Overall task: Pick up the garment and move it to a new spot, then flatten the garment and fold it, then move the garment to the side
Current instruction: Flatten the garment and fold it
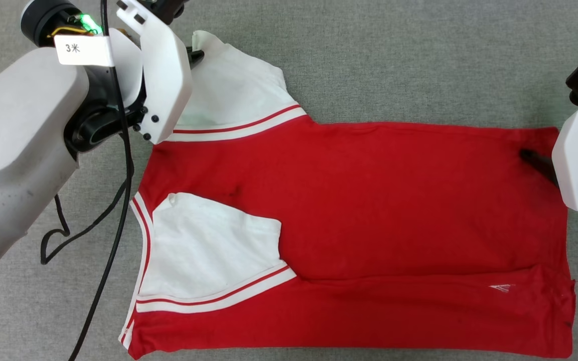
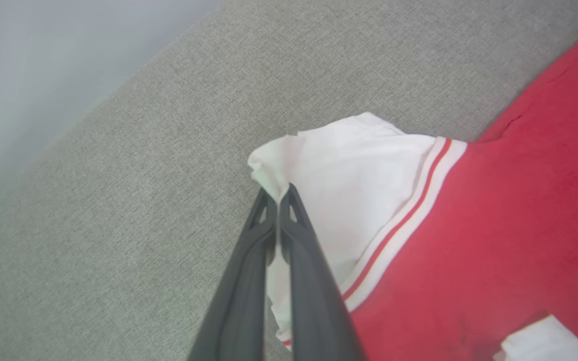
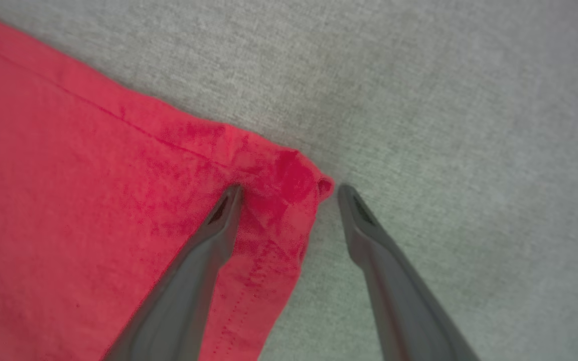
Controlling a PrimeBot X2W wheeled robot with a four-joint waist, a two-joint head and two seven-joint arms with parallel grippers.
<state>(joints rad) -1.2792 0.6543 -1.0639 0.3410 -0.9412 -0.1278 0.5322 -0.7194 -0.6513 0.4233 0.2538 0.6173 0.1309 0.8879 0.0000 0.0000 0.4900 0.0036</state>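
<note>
Grey woven fabric surface [image 1: 394, 60]; red jersey T-shirt with white striped-trim sleeves [image 1: 369, 200] lies spread flat across it, collar left, hem right, near sleeve folded onto body.

Right gripper [image 3: 290, 188], jaws wide, astride a corner of the garment [image 3: 93, 200]; grey fabric [image 3: 444, 100] beneath

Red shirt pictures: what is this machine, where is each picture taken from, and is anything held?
It is a two-armed robot. One picture looks down from its head; the other two come from cameras on its left and right wrists, looking along each arm's jaws. The garment, red with white sleeves, lies on a grey fabric surface, one sleeve folded onto the body. The left jaws are shut, pinching the tip of the far sleeve. The right jaws stand open at a red corner, one side on the cloth, one beside it, gripping nothing.
</note>
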